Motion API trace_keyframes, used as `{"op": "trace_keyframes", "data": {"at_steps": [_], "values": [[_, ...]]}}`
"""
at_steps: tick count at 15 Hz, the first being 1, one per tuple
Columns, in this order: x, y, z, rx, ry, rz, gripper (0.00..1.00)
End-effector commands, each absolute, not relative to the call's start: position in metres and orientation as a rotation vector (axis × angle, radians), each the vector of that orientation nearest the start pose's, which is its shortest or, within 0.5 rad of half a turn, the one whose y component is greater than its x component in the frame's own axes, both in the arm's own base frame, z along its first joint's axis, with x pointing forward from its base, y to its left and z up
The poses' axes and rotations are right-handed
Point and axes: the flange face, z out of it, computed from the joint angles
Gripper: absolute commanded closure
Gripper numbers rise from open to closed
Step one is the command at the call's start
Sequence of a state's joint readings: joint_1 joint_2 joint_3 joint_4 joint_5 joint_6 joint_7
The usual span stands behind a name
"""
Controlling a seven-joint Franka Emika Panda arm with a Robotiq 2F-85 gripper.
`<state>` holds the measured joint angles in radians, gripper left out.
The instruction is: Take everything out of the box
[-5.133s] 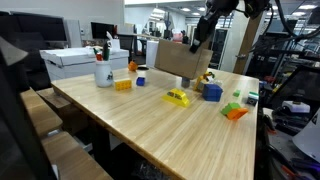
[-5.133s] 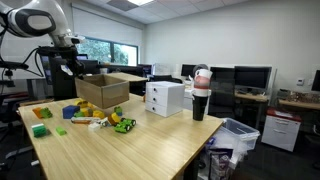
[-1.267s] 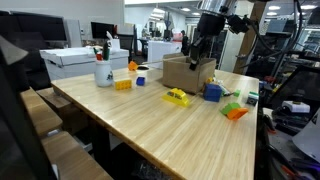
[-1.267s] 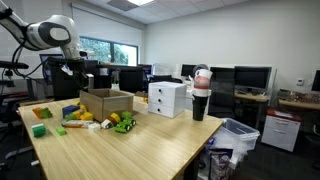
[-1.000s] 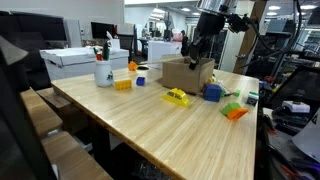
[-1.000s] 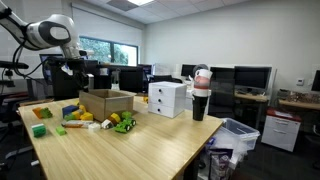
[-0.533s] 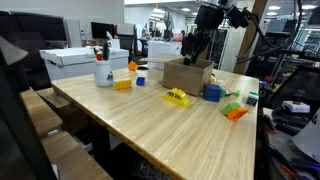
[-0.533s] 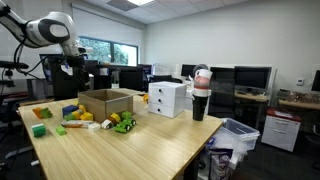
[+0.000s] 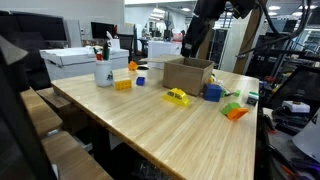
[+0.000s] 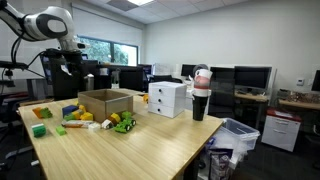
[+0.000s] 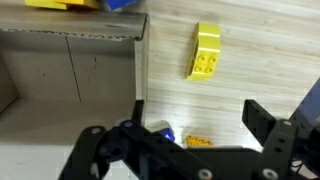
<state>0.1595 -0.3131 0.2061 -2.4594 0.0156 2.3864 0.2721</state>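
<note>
The brown cardboard box (image 9: 187, 73) stands upright on the table, also seen as the box (image 10: 105, 102), and the part of the box's inside (image 11: 60, 80) that the wrist view shows is bare. My gripper (image 9: 190, 45) hangs open above its far rim with nothing between the fingers, and is the gripper (image 10: 68, 66) and the gripper (image 11: 175, 128) too. Toys lie around the box on the wood: a yellow toy (image 9: 177, 97), a blue block (image 9: 212, 92), an orange piece (image 9: 235, 113), a green car (image 10: 123, 124), and a yellow block (image 11: 207, 50).
A white mug with pens (image 9: 103, 70) and a white flat box (image 9: 75, 62) stand at one end of the table. A smaller white box (image 10: 165, 97) and a dark bottle (image 10: 201, 95) stand beside the cardboard box. Desks and monitors surround the table.
The gripper has opened and let go of the box's rim. The box, tilted a few seconds ago, now rests flat on the table.
</note>
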Motion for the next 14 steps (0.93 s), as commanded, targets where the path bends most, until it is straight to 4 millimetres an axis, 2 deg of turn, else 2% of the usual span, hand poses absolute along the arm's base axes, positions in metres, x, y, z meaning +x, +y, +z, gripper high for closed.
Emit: {"op": "trace_keyframes", "data": {"at_steps": [1, 7, 11, 14], "values": [[0.425, 0.159, 0.462, -3.088, -0.276, -0.307, 0.0], [0.425, 0.124, 0.506, -3.114, -0.475, -0.171, 0.0], [0.419, 0.098, 0.531, -3.064, -0.603, -0.17, 0.0], [0.41, 0.076, 0.546, -3.082, -0.556, -0.177, 0.0]]}}
